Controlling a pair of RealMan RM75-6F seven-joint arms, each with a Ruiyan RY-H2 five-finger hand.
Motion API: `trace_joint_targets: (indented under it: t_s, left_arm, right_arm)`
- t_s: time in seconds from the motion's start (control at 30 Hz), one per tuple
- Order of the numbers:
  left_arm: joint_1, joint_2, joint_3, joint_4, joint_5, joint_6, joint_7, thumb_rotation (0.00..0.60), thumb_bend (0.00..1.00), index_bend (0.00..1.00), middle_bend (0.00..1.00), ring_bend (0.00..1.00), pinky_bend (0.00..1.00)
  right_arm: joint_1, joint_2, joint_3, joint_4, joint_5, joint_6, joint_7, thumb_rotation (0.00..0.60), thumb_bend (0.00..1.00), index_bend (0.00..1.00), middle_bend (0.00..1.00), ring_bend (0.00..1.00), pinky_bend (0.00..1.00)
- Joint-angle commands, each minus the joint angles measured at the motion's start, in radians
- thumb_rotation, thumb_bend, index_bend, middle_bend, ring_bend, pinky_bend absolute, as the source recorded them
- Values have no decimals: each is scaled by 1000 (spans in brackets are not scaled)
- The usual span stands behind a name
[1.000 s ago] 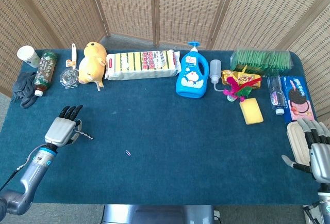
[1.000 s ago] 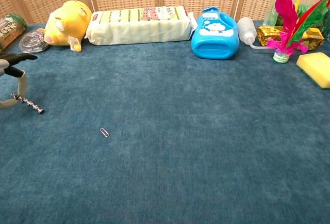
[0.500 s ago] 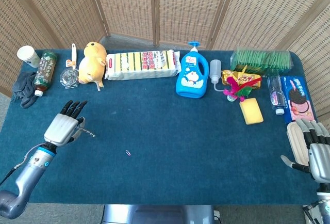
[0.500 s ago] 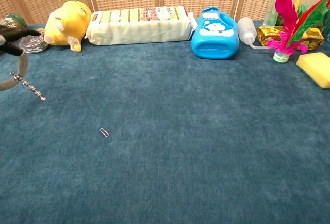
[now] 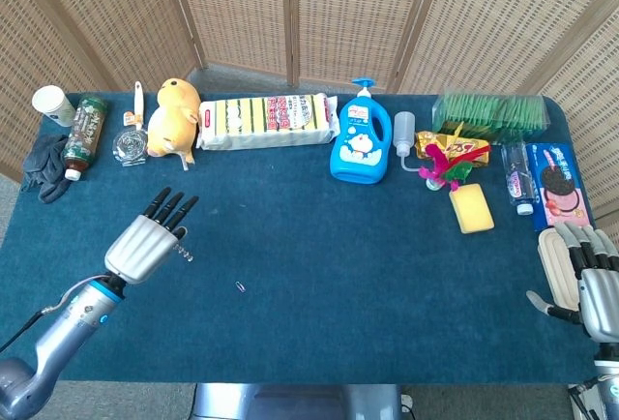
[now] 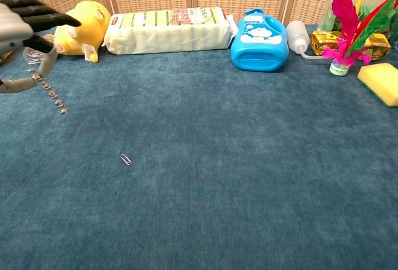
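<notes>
While its fingers stretch forward above the blue cloth, the left hand (image 5: 143,246) pinches a small beaded-looking metal rod between thumb and a finger, and the rod sticks out below the hand, clear of the table (image 5: 319,236). Nearer the robot and to the right of that hand lies a paper clip (image 5: 240,286). Farther ahead sit a yellow plush toy (image 5: 172,115) and a pack of sponges (image 5: 268,121). Well apart at the far right edge, the right hand (image 5: 592,280) rests with fingers spread, holding nothing.
</notes>
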Motion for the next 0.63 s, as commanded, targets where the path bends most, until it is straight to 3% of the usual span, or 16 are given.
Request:
trace_joint_targets:
  t_s: [0.03,0.17,0.63]
  left_arm:
    - [-36,24,1,-82,22,-44,151,600,711,585,44,0,22]
    - [-49,8,2,-121,16,-68,268,600,711,585,47,2,22]
    - [-70,-35,-5,-186,5,-82,437,600,711,585,48,32,22]
  right_arm:
    - [0,1,0,-1,0,0,0,529,0,0,0,0,0]
    - [0,3,1,-7,-1,2,3,530,0,0,0,0,0]
    - [11,3,7,-13,9,-14,3,530,0,0,0,0,0]
